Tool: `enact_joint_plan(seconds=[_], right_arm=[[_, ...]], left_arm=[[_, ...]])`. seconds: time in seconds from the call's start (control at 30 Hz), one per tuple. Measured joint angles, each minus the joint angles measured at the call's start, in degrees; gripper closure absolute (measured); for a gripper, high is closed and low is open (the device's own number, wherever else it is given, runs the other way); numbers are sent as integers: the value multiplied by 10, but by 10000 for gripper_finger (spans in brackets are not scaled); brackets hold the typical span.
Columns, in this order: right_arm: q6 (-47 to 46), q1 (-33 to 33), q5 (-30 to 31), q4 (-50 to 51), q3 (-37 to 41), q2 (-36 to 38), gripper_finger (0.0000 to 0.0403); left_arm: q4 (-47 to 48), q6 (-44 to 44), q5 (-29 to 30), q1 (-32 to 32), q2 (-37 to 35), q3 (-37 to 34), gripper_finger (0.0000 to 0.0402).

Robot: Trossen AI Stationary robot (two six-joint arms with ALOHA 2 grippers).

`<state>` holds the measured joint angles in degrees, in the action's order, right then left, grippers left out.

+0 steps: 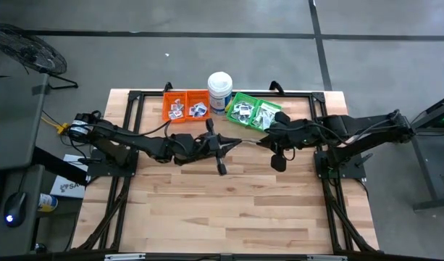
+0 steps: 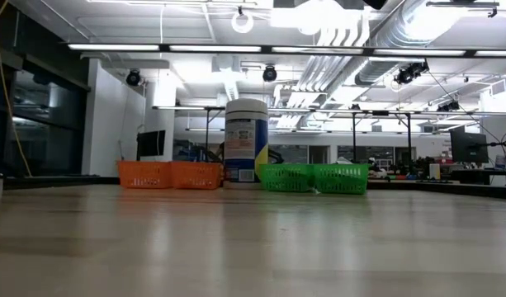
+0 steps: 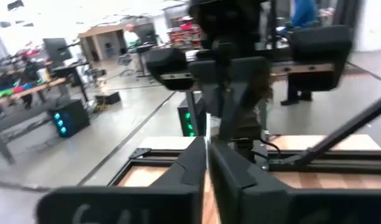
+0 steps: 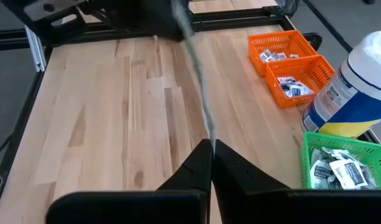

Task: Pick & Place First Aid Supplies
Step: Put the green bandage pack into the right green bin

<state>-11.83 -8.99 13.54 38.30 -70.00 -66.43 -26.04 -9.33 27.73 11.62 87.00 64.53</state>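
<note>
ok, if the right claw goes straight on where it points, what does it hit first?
The left claw, facing it tip to tip. A thin pale strip bridges the two, seemingly pinched by both. Nothing else shows in that line.

Orange bin (image 1: 186,106), upper centre of high view, filled with white packets (image 1: 187,109) bearing dark print. Green bin (image 1: 255,112) to its right, white packets inside. White tub (image 1: 220,92) between, blue-and-yellow label. Table (image 1: 229,203) pale wood, striped planks; frame black.
</note>
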Motion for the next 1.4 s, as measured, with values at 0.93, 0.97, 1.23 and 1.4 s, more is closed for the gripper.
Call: enact_joint_plan(seconds=[0.93, 0.97, 1.23, 1.4], right_arm=[[26, 346, -99, 59, 141, 24, 403], [26, 368, -121, 38, 158, 23, 403], [-32, 479, -244, -128, 256, -24, 403], [-48, 499, -269, -159, 268, -76, 403]], left_arm=[[275, -71, 39, 0, -156, -22, 188], [276, -71, 39, 0, -164, -34, 191], [254, -49, -52, -27, -229, -137, 202], [223, -41, -126, -81, -282, -197, 202]])
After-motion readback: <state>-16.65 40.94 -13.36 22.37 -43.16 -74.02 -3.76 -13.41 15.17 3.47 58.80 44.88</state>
